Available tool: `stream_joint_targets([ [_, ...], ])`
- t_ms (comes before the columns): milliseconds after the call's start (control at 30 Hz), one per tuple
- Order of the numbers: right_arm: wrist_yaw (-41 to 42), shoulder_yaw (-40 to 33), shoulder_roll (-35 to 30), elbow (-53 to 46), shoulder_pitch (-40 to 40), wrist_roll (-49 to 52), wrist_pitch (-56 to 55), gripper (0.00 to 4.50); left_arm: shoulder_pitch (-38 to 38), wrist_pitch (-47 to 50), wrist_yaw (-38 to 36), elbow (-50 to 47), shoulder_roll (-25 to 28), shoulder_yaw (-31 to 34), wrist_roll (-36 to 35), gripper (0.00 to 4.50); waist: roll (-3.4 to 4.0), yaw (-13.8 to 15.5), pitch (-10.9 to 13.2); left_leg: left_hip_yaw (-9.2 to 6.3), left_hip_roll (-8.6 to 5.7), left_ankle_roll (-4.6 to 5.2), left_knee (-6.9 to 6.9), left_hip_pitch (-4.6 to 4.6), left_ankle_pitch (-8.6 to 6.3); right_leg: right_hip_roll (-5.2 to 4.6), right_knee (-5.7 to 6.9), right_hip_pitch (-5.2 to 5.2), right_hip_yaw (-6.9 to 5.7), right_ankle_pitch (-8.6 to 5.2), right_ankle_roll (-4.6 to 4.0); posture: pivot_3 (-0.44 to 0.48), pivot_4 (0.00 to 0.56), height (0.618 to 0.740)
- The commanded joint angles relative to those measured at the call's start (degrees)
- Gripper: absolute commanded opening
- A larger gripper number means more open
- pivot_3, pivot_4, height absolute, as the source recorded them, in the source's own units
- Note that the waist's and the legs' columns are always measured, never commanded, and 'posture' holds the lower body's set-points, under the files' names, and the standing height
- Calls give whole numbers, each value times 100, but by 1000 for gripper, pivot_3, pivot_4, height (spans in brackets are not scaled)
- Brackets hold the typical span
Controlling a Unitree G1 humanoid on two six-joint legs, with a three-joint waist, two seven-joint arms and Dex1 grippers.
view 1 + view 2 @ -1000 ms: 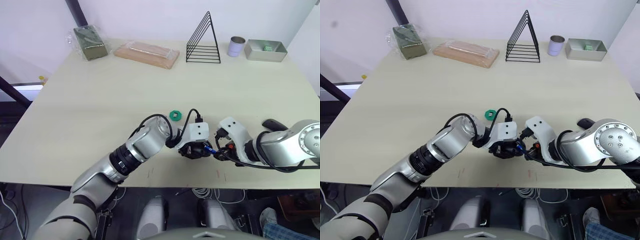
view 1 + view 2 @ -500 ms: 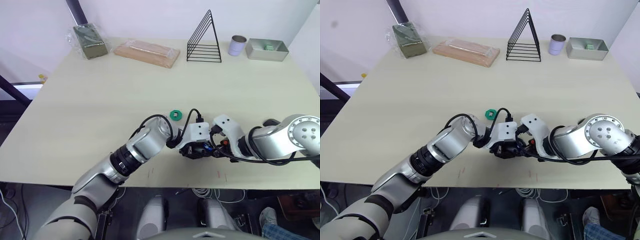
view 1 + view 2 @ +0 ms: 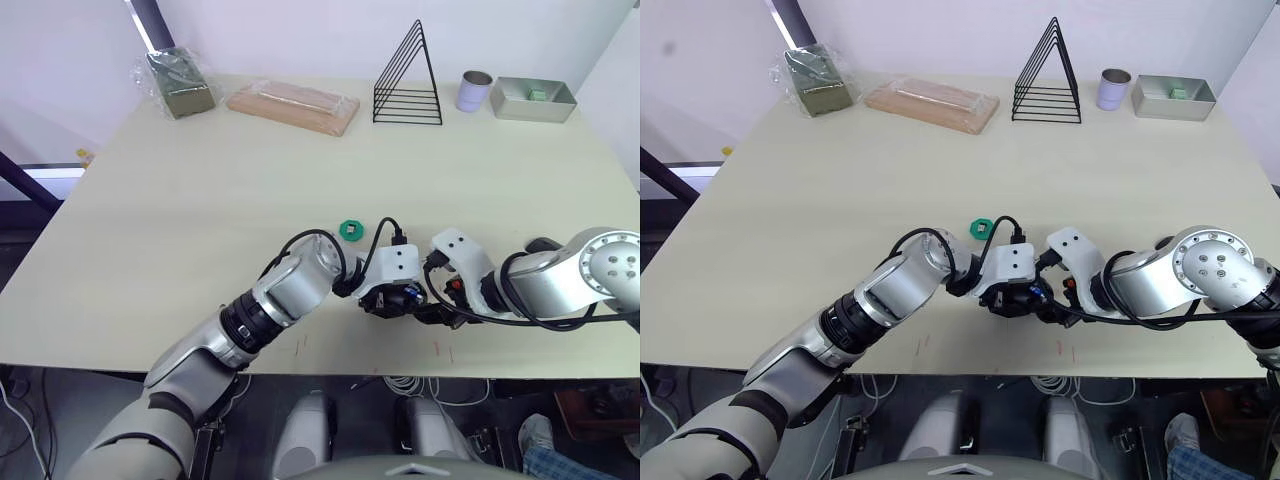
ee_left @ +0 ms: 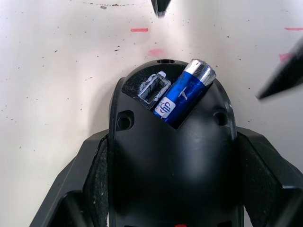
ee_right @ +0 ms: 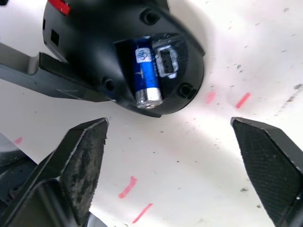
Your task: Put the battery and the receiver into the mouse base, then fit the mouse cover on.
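One battery (image 4: 183,94), blue with a silver tip, sits tilted in its slot in the mouse base (image 4: 173,161), and the receiver's pocket just beside it is empty, low and right of centre in the head views. Both black fingers (image 4: 94,179) of the left gripper (image 3: 392,301) clamp the base's sides on the table (image 3: 200,220). Close by, the right gripper (image 5: 175,165) hangs spread wide and empty, with the mouse cover (image 3: 545,246) lying near the right edge.
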Motion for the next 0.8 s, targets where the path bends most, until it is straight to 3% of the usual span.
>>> stream_joint_targets([
  [33,134,-497,-385,-558,288,164,-231,4474,119,75,-6,12,-38,-220,28,2918,0,3,0,-3,0,0,0,-2,0,0,-1,0,-2,0,0,0,150,740],
  [200,531,-1091,-728,-1306,1026,-321,-524,4474,114,59,-9,40,-47,-214,35,2918,-1,-10,-1,-1,-1,0,0,0,0,1,-1,1,-1,0,1,0,150,740],
  [333,1112,-1512,-835,-2009,1704,-1613,-619,4474,111,47,-26,51,-41,-204,46,2918,-2,-11,-1,-3,-2,0,3,-1,0,2,0,1,-2,0,1,0,150,740],
  [433,2496,-2157,-491,-2695,3024,-3196,-1708,4474,119,55,-35,35,-37,-216,57,2918,-12,24,-7,-3,-5,0,9,-3,0,2,0,2,-2,-1,2,0,150,740],
  [567,3624,-2829,-5,-2952,4455,-4786,-2937,4474,102,28,-60,69,-18,-210,66,2918,-10,22,-9,-5,-10,0,15,-2,0,9,1,4,-2,7,34,0,150,740],
  [800,4972,-2761,822,-2574,5673,-6672,-4319,4474,96,17,-81,54,-3,-221,67,2918,-16,3,-10,-4,-9,0,24,5,0,12,2,9,-1,-8,38,0,150,740],
])
